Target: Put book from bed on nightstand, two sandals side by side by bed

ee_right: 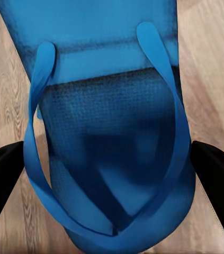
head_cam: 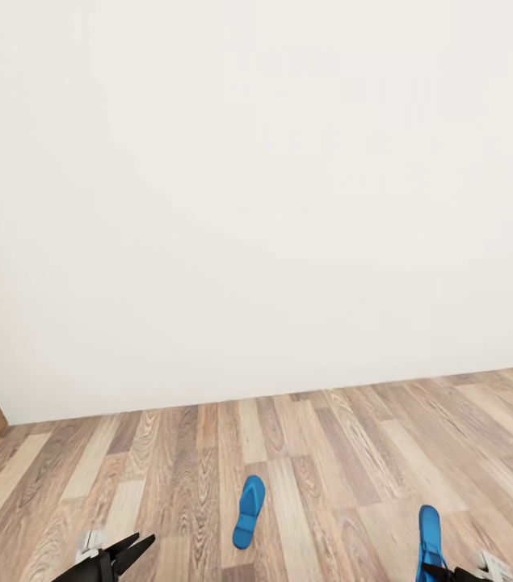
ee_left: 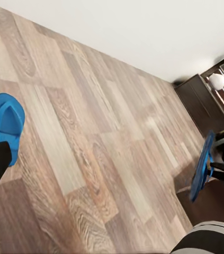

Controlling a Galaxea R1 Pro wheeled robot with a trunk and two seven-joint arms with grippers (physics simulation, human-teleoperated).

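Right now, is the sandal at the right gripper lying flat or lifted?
Lifted. The sandal hangs tilted above the floor in the right gripper; its shadow falls below.

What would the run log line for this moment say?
right pincer: shut on held sandal | left pincer: open, empty | other sandal: flat on floor

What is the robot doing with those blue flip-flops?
It is carrying one. The right pincer holds a blue sandal up off the wood floor; in the right wrist view its sole and straps sit between the two fingers. The other sandal lies flat on the floor, a little in front of the robot near the white wall. The left pincer is open and holds nothing.
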